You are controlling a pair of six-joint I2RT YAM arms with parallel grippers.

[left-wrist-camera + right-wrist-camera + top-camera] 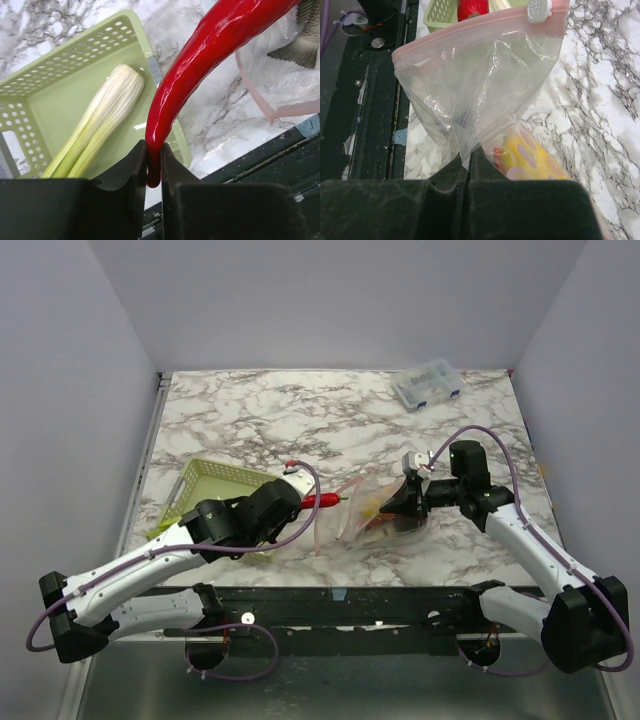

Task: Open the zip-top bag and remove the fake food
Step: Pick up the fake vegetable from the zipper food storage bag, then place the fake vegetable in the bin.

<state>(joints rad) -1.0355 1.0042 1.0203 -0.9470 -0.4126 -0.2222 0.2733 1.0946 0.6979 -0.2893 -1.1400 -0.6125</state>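
Red chili [322, 500] — glossy, tapered — runs left-right, its thin tip pinched in the left gripper [154, 167] and its thick end toward the zip-top bag [480, 95] at near table centre. The right gripper [465, 167] is clamped on the bag's crinkled clear film, with a yellow piece [525, 155] inside. The perforated green basket [75, 50], on the left, holds a ribbed pale stalk [100, 125].

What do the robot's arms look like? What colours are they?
The left arm and the right arm match. Each has smooth white tube-shaped links joined by chunky black joints. A thin purple cable loops along each arm. Each arm ends in a matte black pincer with two flat, blocky jaws. The left pincer and the right pincer look alike. No writing or markings show.
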